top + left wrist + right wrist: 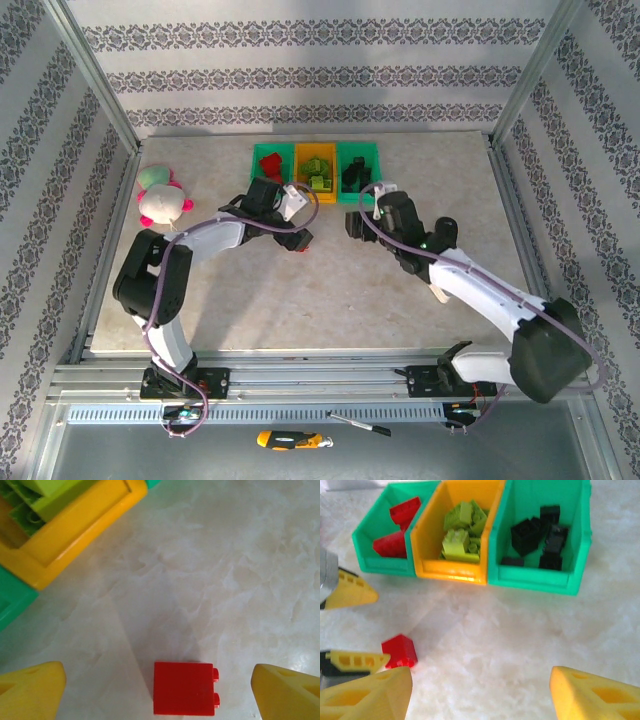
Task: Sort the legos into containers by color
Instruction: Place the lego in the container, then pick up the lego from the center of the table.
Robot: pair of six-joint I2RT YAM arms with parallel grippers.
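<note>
legos (318,172) sorted by colour sit in the containers (372,155), three joined bins in a row at the far side of the table (420,300), seen from the top camera: red in the left green bin (285,150), lime in the orange bin (316,146), black in the right green bin (360,197). one red lego (301,248) lies loose on the table in front of the bins, and the left gripper (299,240) hangs right over it. the right gripper (356,226) is near the right green bin's front wall. a pink, white and green plush toy (160,195) sits by the table's left edge, well apart from the bins.

left wrist camera: the red lego (184,688) lies on the table (225,570) with its studs pointing right, between the two yellow fingers (32,690) of the left gripper (157,682). the jaws are spread wide and grip nothing (bare table shows on both sides of the brick). a corner of the orange bin (75,530), lime legos inside, is at upper left.

right wrist camera: the right gripper (481,692) is partly open and empty, its yellow fingers (370,697) at the bottom corners. ahead stand the left green bin (385,565) with red legos, the orange bin (450,572) with lime ones and the right green bin (530,577) with black ones. the red lego (400,651) rests on the table at left, just beside the lower of the two fingers (351,591) of the left gripper (381,627).
</note>
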